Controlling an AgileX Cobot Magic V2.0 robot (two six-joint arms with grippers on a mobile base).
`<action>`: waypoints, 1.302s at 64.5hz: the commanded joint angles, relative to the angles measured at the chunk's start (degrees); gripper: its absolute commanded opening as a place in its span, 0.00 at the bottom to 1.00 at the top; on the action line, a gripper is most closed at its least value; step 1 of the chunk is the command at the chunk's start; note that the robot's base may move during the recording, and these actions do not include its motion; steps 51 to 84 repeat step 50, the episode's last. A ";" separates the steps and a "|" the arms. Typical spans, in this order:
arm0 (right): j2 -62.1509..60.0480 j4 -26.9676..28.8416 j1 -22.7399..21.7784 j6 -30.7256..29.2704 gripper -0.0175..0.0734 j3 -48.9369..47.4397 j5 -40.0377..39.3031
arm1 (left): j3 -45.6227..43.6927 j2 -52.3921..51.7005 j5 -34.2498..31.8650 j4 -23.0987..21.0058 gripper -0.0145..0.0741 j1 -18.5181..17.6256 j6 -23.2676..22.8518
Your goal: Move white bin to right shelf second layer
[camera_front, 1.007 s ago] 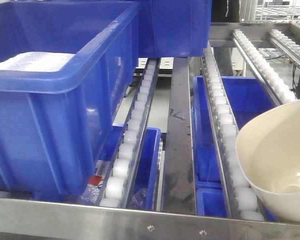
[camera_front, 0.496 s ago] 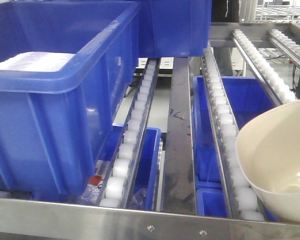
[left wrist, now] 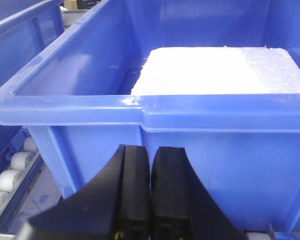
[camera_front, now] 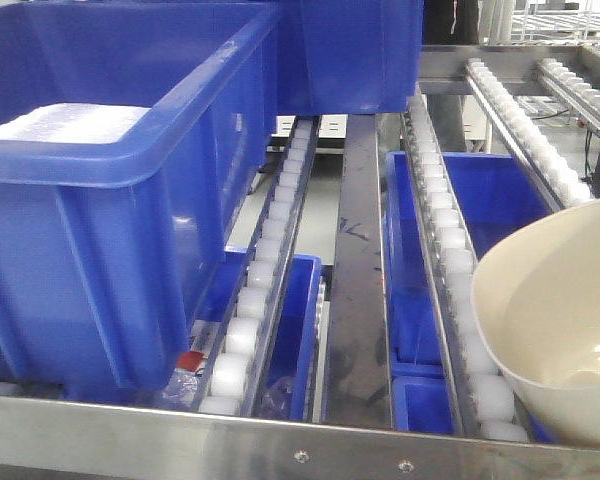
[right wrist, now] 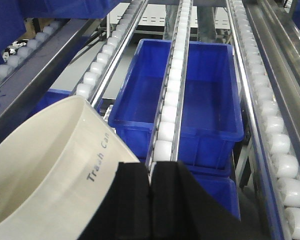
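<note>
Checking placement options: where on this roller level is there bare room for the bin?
Free: the roller rails at right, beyond the white bin, look bare. The dark middle strip is bare but narrow. Crowded: the left lane, filled by the big blue crate and another behind.

"Trash Can" in dark letters on the white bin [right wrist: 55, 165]

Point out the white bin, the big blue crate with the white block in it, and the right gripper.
white bin [camera_front: 555, 330]: front view, on its inner wall.
blue crate [left wrist: 85, 107]: left wrist view, on its front rim.
white block [left wrist: 215, 70]: left wrist view, on its top face.
right gripper [right wrist: 150, 187]: right wrist view, between the fingertips.
</note>
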 commanded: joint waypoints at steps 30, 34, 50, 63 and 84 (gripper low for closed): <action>-1.17 0.16 -0.17 -0.69 0.25 -0.94 -5.20 | 2.11 -0.92 -4.89 -0.35 0.26 -0.22 -0.30; -1.17 0.16 -0.17 -0.69 0.25 -0.94 -5.20 | 2.11 -0.92 -4.89 -0.35 0.26 -0.22 -0.30; -1.17 0.16 -0.17 -0.69 0.25 -0.94 -5.20 | 2.11 -0.92 -4.89 -0.35 0.26 -0.22 -0.30; -1.17 0.16 -0.17 -0.69 0.25 -0.94 -5.20 | 2.11 -0.92 -4.89 -0.35 0.26 -0.22 -0.30; -1.17 0.16 -0.17 -0.69 0.25 -0.94 -5.20 | 2.11 -0.92 -4.89 -0.35 0.26 -0.22 -0.30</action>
